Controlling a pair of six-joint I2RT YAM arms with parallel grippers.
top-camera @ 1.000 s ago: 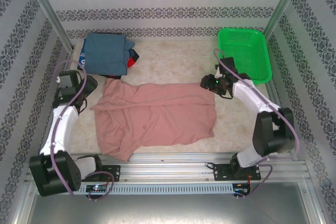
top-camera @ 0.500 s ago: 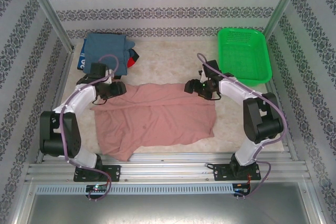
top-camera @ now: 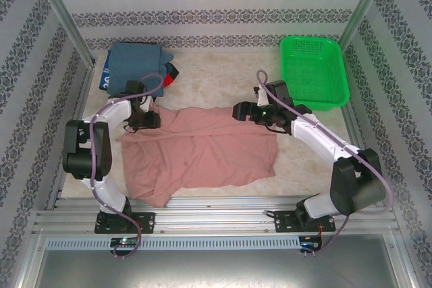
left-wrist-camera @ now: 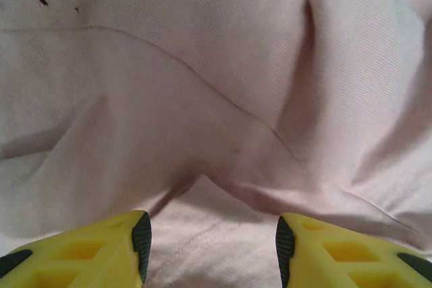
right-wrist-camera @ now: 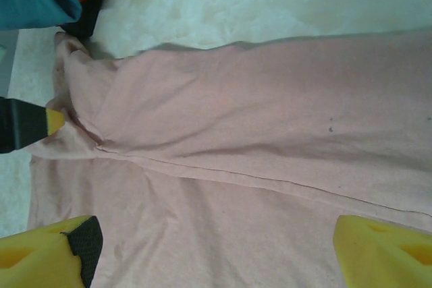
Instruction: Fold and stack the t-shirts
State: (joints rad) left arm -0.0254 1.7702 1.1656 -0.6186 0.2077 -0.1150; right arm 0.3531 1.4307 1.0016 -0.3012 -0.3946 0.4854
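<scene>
The dusty-pink t-shirt [top-camera: 202,150] lies spread out in the middle of the table. My left gripper [top-camera: 150,119] is down on its far left corner. In the left wrist view a raised fold of the pink cloth [left-wrist-camera: 202,227] sits between the yellow fingers [left-wrist-camera: 101,247] of that gripper [left-wrist-camera: 212,247], which stand partly apart. My right gripper [top-camera: 239,111] hovers at the shirt's far edge, right of centre. Its jaws [right-wrist-camera: 216,261] are wide open over flat pink cloth [right-wrist-camera: 256,139], holding nothing. A folded blue-grey t-shirt [top-camera: 135,69] tops a stack with dark and red ones [top-camera: 172,73].
A green mesh basket [top-camera: 314,69] stands at the back right, just behind the right arm. The folded stack sits at the back left, close behind the left gripper. Patterned walls and metal posts close in the table. The left gripper's tip [right-wrist-camera: 27,126] appears in the right wrist view.
The left arm swung in from the table's left side onto the shirt's far left corner, its jaws narrowing. The right gripper slid left along the far edge and opened wider.
</scene>
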